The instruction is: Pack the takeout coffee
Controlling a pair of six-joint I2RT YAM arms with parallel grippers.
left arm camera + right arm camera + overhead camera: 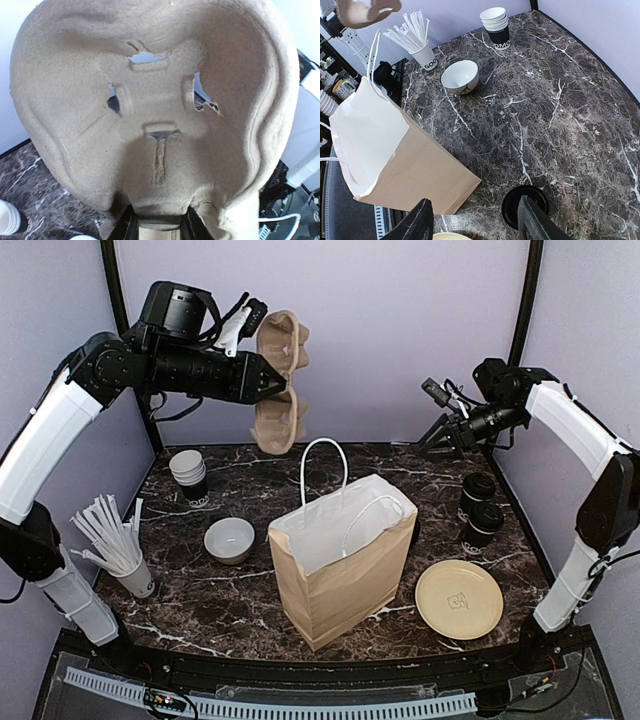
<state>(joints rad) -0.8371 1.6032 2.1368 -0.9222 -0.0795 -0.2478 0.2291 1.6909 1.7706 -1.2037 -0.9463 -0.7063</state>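
Nearest stands the bag (340,570), brown paper with a white inside, upright and open-mouthed at the near middle of the desk (240,605), its white handles raised.

At the left, the left hand (268,378) is high in the air over the far left part of the desk, clamped on the narrow middle of a pulp carrier (280,380). The carrier hangs on edge, its cup wells facing sideways, beyond the bag and clear of it. In the left wrist view the carrier (160,115) fills nearly the whole picture, with the fingers (125,227) pinching its narrow middle.

Below, at the near left, a white cup of straws (125,560) stands on the desk. Farther back is a stack (188,475) of lidless cups, and just right of these, nearer the bag, a white bowl (229,539).

Right of the bag, a plate (459,599) lies flat at the near right. Beyond it the two lidded cups (482,510) stand upright on the desk, touching or nearly so, well apart from the bag.

Above and slightly left of them, the right hand (435,435) hovers with its fingers apart, gripping nothing. Its wrist view shows one black lid (520,206) below, just inside the right finger (536,220).
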